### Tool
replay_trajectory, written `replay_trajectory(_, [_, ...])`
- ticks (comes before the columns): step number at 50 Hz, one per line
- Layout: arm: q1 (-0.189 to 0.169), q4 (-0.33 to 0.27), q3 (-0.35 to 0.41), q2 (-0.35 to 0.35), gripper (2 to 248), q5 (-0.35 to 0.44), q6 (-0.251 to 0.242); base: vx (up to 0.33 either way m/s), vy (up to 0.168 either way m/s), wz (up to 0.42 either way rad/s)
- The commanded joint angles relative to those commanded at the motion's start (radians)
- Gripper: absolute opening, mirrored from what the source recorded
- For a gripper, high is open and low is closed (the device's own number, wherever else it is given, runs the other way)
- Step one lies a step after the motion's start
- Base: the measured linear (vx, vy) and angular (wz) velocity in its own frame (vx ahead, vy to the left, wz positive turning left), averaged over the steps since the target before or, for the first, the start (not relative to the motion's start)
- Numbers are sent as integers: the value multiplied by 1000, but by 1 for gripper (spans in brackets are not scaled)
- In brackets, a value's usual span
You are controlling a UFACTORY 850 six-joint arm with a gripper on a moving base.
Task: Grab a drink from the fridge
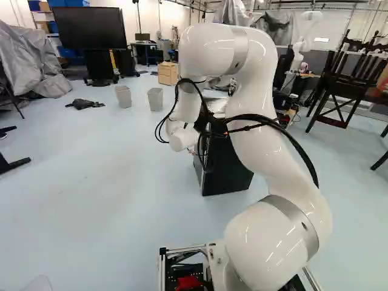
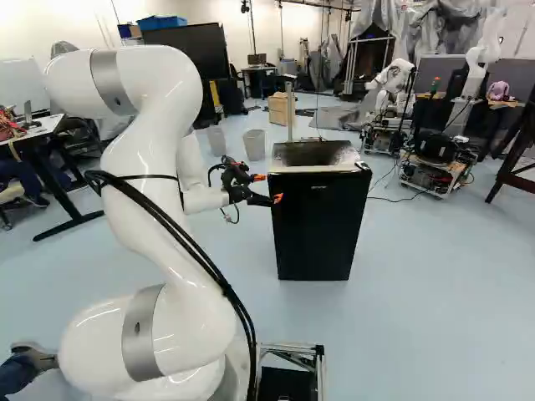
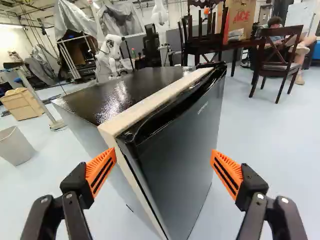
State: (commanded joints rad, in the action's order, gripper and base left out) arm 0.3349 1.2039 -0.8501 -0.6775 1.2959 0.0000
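Nearest me, my white arm [image 1: 262, 148] rises from the base. Its gripper [image 2: 269, 188] has its fingers [image 3: 101, 171] spread wide, and I've got the black fridge [image 2: 316, 234] ahead of them, standing on the floor. Farther off, I see two grey bins [image 1: 123, 96] [image 1: 155, 99], a wooden cabinet [image 1: 167, 73] and a large screen [image 1: 88, 28].

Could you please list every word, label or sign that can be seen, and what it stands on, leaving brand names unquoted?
Cardboard box, behind the fridge in the wrist view: large red lettering, legible; a brand name, so not quoted.
Fridge, front of the door near its top edge: a short line of small pale lettering, too small to read.
I can make out no other words, numbers or signs.
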Motion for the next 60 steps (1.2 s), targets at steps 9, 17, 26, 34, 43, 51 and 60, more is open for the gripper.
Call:
replay_trajectory(9, [-3, 0, -2, -1, 247, 0, 0, 0, 0, 0])
replay_trajectory(17, [-7, 0, -4, -2, 247, 0, 0, 0, 0, 0])
replay_trajectory(26, [-13, 0, -6, -3, 247, 0, 0, 0, 0, 0])
replay_trajectory(34, [-19, 0, -9, -5, 247, 0, 0, 0, 0, 0])
replay_trajectory(43, [-26, 0, -12, -7, 247, 0, 0, 0, 0, 0])
replay_trajectory(51, [-33, 0, -10, -6, 247, 0, 0, 0, 0, 0])
replay_trajectory(60, [-38, 0, 10, 6, 247, 0, 0, 0, 0, 0])
